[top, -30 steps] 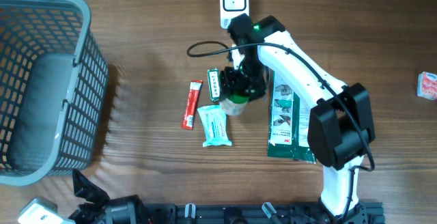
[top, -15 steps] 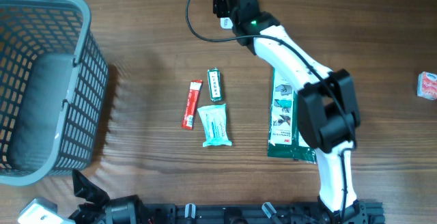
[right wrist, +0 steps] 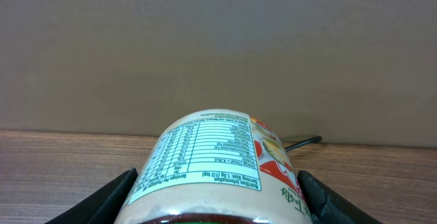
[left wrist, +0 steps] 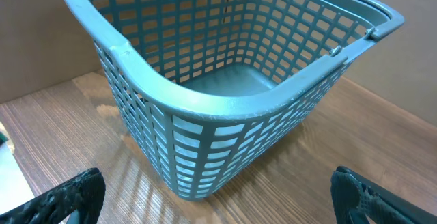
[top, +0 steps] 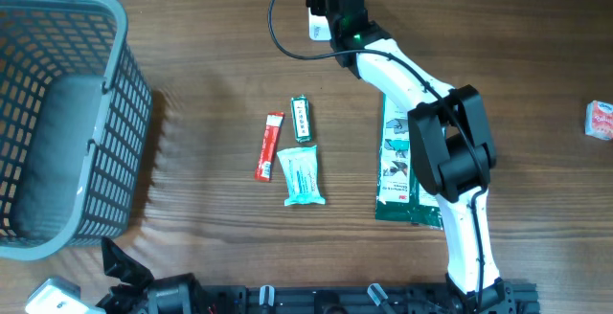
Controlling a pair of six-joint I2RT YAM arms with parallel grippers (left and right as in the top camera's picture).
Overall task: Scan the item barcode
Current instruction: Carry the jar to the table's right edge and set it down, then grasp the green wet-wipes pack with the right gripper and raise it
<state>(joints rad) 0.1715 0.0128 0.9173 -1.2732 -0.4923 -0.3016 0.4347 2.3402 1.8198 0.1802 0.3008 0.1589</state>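
Right gripper is pinching the jar, one finger on each side of it, and the jar is lying on its side between them with its nutrition table facing up at the wrist camera; no barcode is showing from here. In the overhead view that wrist is sitting at 12 o'clock on the table, right over the white scanner, which is mostly hidden under the arm, and a black cable is looping out at 11. Left gripper is hanging spread wide, holding nothing, and looking straight at the grey basket, which is standing upright at 9 o'clock. Mid-table, a red stick and a green stick are lying just beside each other, and a teal pouch is lying at 6 o'clock of them, close against the green stick's lower end. A green pack is lying partly under the right arm, and a pink packet is sitting alone at 3 o'clock, at the table's edge.
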